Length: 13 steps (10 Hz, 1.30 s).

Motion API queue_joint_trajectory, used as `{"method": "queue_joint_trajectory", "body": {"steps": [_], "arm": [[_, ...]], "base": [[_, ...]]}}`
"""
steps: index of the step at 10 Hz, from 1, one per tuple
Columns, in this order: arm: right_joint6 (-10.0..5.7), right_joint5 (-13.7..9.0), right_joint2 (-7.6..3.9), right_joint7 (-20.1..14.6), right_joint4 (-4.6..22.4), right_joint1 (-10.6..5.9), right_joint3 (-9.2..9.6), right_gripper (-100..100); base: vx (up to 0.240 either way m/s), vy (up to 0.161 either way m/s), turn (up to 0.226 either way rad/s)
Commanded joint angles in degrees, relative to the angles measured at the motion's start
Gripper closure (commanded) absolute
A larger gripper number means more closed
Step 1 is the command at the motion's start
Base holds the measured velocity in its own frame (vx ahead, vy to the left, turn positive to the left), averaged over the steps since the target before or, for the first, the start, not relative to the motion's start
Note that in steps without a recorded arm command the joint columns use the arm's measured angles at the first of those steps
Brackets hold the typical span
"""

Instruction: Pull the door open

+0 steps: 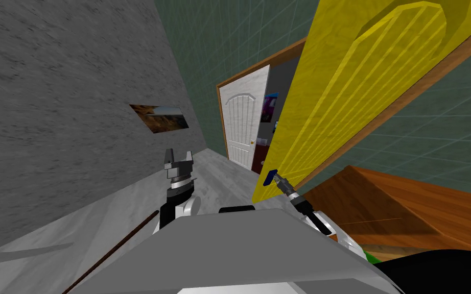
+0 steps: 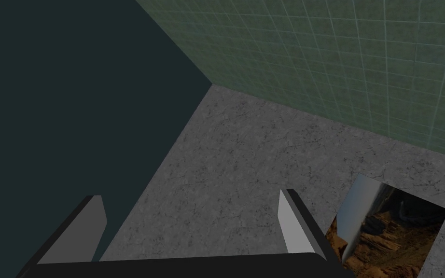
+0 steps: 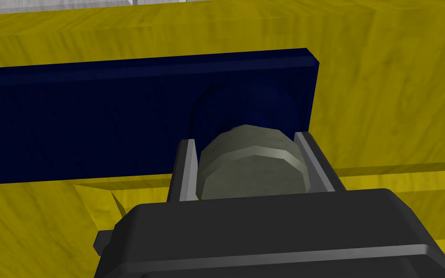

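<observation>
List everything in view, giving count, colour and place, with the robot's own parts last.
Door: one, yellow, panelled, close on the right.
Plate: one, dark blue, on the yellow door.
Knob: one, grey, standing out from the plate.
White door: one, in a brown frame, at the far end.
Picture: one, brown landscape, on the grey wall at left.
Wood surface: one, brown, low on the right.
Left gripper: one, open, held up near the grey wall.
Right gripper: one, shut on the knob.
</observation>
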Motion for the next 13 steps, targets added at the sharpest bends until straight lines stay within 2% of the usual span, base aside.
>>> {"method": "queue_joint_trajectory", "body": {"steps": [1, 4, 5, 6, 10, 13], "arm": [[-1.07, 0.16, -0.58, -0.53, 0.35, 0.12, 0.43, 100], [-2.59, 0.26, -1.54, -1.20, 1.12, 0.06, 0.66, 100], [-2.01, 0.23, -1.40, -1.00, 0.90, 0.11, 0.49, 100], [-3.00, 0.39, -1.86, -1.36, 1.60, 0.13, 0.59, 100], [-4.81, 0.61, -2.68, -2.02, 2.67, 0.01, 0.68, 100], [-6.87, 0.87, -3.62, -2.77, 3.89, -0.14, 0.79, 100]], "base": [[-0.200, -0.095, 0.117], [-0.189, -0.085, 0.096], [-0.080, -0.037, 0.016], [-0.146, -0.061, 0.125], [-0.170, -0.086, 0.121], [-0.194, -0.095, 0.142]]}}
